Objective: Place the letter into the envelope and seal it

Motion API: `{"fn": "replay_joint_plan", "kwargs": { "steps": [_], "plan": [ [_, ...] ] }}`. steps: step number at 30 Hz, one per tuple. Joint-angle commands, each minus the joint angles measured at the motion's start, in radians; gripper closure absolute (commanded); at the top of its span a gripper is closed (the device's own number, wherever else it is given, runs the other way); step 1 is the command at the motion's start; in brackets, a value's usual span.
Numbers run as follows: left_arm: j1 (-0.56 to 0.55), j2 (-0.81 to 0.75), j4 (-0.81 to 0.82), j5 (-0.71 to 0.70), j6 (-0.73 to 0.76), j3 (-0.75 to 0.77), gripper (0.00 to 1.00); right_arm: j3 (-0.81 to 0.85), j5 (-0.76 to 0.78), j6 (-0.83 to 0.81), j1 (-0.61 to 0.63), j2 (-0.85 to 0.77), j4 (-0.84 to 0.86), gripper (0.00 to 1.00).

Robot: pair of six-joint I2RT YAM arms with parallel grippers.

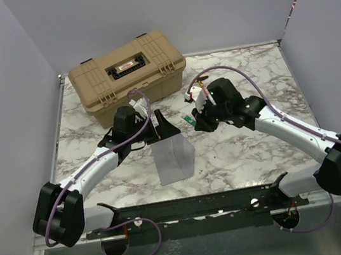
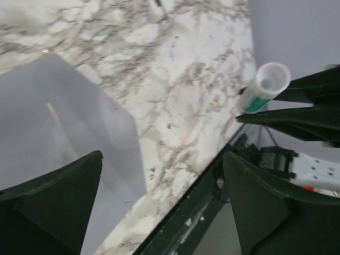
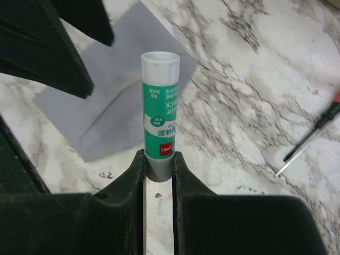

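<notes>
The grey-lilac envelope (image 1: pixel 174 160) lies flat on the marble table; it also shows in the left wrist view (image 2: pixel 64 133) and the right wrist view (image 3: pixel 117 95). The tan letter is not in view. My left gripper (image 1: pixel 163 132) is open and empty, hovering over the envelope's far edge, its fingers (image 2: pixel 58 202) spread wide. My right gripper (image 1: pixel 193 119) is shut on the base of a green and white glue stick (image 3: pixel 159 122), held just right of the envelope. The stick also shows in the left wrist view (image 2: pixel 264 87).
A tan hard case (image 1: pixel 127 76) stands at the back of the table behind the left gripper. A red-handled screwdriver (image 3: pixel 311 139) lies on the marble right of the glue stick. A dark metal rail (image 1: pixel 195 207) runs along the near edge.
</notes>
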Motion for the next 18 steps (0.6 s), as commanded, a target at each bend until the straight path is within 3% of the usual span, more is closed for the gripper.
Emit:
{"fn": "replay_joint_plan", "kwargs": {
  "steps": [1, 8, 11, 18],
  "plan": [
    [-0.006, -0.048, 0.18, 0.203, -0.085, 0.025, 0.04, 0.018, -0.192, -0.024, 0.009, -0.02, -0.004, 0.98],
    [-0.006, -0.11, 0.299, 0.222, -0.185, -0.018, 0.01, 0.052, -0.29, -0.045, 0.018, -0.032, -0.034, 0.98],
    [-0.006, -0.08, 0.303, 0.259, -0.284, -0.01, 0.02, 0.071, -0.237, -0.048, 0.053, -0.018, -0.036, 0.98],
    [-0.006, -0.045, 0.272, 0.354, -0.372, 0.035, 0.21, 0.129, -0.178, -0.082, 0.1, 0.017, -0.046, 0.99]
  ]
}}
